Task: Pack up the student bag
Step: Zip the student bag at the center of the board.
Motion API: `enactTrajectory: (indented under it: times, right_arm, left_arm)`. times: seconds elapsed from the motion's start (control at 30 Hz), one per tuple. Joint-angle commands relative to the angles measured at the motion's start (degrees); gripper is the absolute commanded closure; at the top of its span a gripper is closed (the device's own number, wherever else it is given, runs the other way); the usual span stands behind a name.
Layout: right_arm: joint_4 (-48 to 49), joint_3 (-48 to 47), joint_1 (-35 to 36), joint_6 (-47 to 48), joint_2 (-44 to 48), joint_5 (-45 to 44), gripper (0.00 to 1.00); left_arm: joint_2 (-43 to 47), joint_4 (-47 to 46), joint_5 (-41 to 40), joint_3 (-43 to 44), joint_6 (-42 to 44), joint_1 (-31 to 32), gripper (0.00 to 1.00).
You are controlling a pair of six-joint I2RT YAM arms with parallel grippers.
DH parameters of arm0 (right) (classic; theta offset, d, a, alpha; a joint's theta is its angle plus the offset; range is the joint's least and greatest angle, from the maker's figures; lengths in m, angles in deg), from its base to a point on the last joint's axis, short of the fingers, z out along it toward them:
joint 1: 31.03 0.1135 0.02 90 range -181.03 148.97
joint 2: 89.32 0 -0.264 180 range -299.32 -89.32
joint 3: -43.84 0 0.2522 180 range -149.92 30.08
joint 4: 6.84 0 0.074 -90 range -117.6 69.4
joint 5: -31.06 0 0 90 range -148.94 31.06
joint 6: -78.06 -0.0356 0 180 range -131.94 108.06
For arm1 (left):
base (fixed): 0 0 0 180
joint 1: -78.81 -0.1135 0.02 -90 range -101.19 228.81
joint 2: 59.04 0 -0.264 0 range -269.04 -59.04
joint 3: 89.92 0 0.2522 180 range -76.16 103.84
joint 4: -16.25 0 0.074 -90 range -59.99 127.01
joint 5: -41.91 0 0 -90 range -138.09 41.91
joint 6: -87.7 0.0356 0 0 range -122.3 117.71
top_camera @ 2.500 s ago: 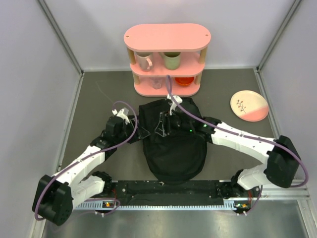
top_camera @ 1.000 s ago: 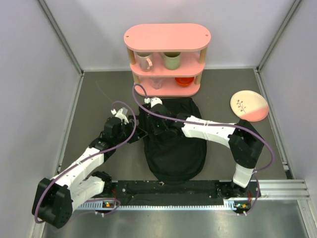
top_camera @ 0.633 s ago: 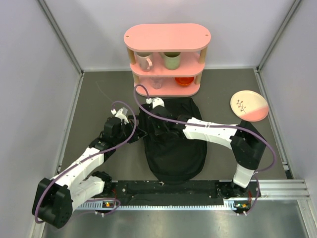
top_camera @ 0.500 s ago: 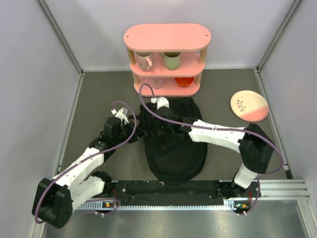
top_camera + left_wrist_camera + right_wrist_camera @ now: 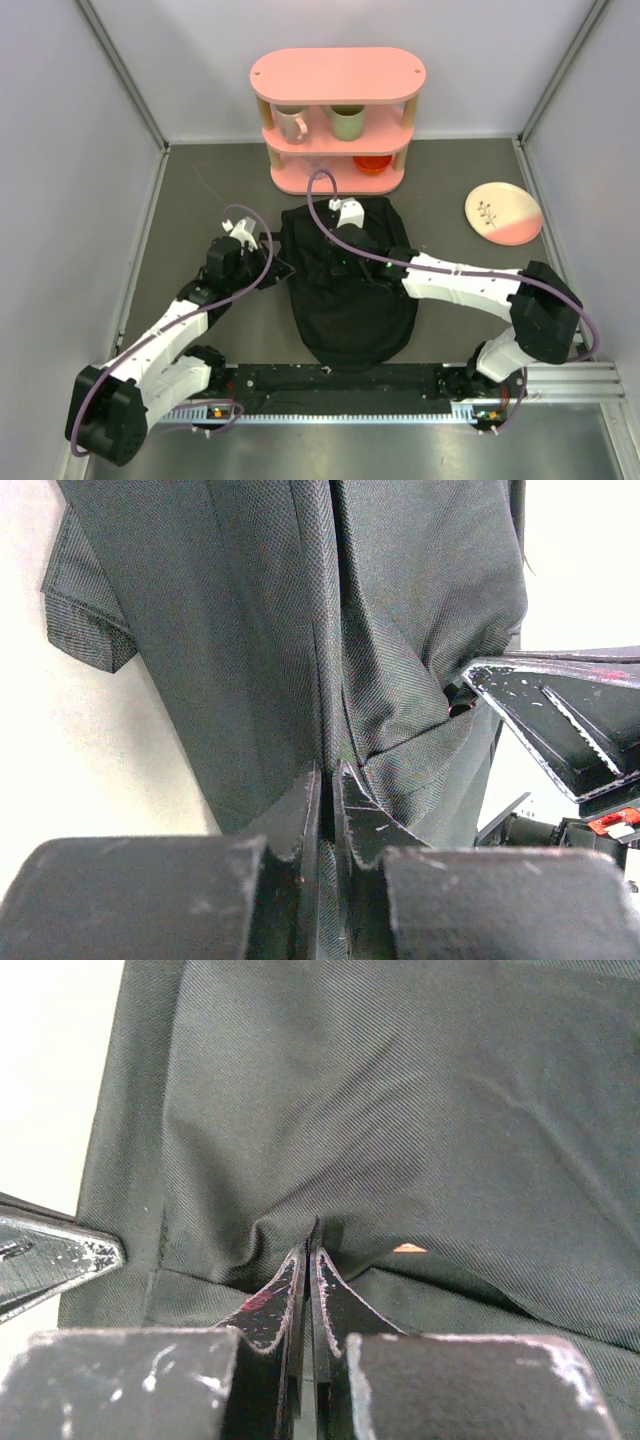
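Two grippers: both pinching black cloth, close together at the upper left part of the bag.
Left gripper [image 5: 328, 780]: fingers drawn together on a raised seam or fold at the left edge of the student bag [image 5: 350, 290].
Right gripper [image 5: 310, 1245]: fingers closed tip to tip, cloth puckering up into them. This reads as a thin pinch of the top layer.
Neighbour check: each wrist view shows the other gripper's finger just beside its own pinch, apart but near.
Bag position: flat and wrinkled on the table [image 5: 200, 200], mid-workspace, its far edge near the foot of the pink shelf [image 5: 338, 75].
Bag state: no open mouth visible, nor any contents.
Progress (judgement): early. Cloth is gripped as if to part an opening, and packing proper is not begun.
Not packed: two mugs [image 5: 291, 124] [image 5: 347, 122] and a red item [image 5: 373, 163] on the shelf, plate [image 5: 503, 213] on the table well to the right.
Open room: bare table left of the bag and between bag and plate.
Tight spots: shelf just beyond the bag, walls on three sides, both wrists crowding one corner.
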State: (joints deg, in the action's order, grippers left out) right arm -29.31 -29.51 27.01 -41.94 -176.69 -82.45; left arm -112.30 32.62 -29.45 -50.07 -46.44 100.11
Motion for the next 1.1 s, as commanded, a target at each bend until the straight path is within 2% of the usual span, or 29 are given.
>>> enactTrajectory:
  times: [0.0, 0.5, 0.6, 0.67, 0.7, 0.73, 0.77, 0.8, 0.83, 0.9, 0.93, 1.0, 1.07]
  right_arm:
    - [-0.3, 1.8, -0.5, -1.2, 4.0, -7.0, 1.00]
    - [-0.6, 6.6, -0.5, -2.4, 9.3, -11.4, 1.00]
    - [-0.3, 7.7, -0.5, -2.3, 10.9, -10.1, 1.00]
    - [1.7, 8.4, -0.6, -1.2, 11.3, -5.9, 1.00]
    - [2.1, 8.4, -0.6, -1.5, 11.1, -4.5, 1.00]
    - [2.6, 8.4, -0.6, -1.8, 10.9, -3.4, 1.00]
    - [3.6, 8.4, -0.6, -2.1, 10.6, -1.6, 1.00]
    - [4.3, 8.4, -0.6, -2.3, 10.6, -0.7, 1.00]
    - [5.4, 8.6, -0.6, -2.4, 10.5, 0.9, 1.00]
    - [7.7, 8.5, -0.6, -1.9, 10.5, 3.4, 1.00]
    - [8.1, 8.1, -0.6, -2.1, 10.2, 4.9, 1.00]
    - [7.9, 7.3, -0.5, -3.2, 9.7, 6.2, 1.00]
    - [7.0, 6.2, -0.6, -5.1, 9.0, 7.4, 0.84]
  left_arm:
    - [2.0, 1.3, -1.1, -0.4, 2.0, -2.2, 1.00]
    - [3.4, 3.4, -0.3, -0.5, 3.1, -4.7, 1.00]
    - [3.9, 4.0, -0.4, -0.4, 3.5, -5.3, 1.00]
    - [4.0, 2.4, 2.0, -0.8, 3.6, -5.5, 1.00]
    - [3.9, 1.2, 3.4, -0.9, 3.2, -5.5, 0.94]
    - [3.7, -2.1, 4.8, -1.4, 2.7, -5.5, 0.83]
    - [3.2, -4.3, 8.5, -1.5, 1.6, -5.5, 0.66]
    - [3.0, -6.1, 10.2, -1.4, 1.3, -5.5, 0.35]
    - [2.6, -8.6, 12.0, -0.9, 0.4, -5.5, 0.25]
    - [1.5, -10.7, 14.7, -0.2, -0.8, -5.4, 0.18]
    - [1.1, -11.5, 15.0, 0.4, -1.4, -5.5, 0.10]
    - [0.1, -13.4, 15.4, 0.9, -1.7, -5.5, 0.08]
    - [-1.4, -14.8, 15.6, 1.6, -1.7, -5.5, 0.04]
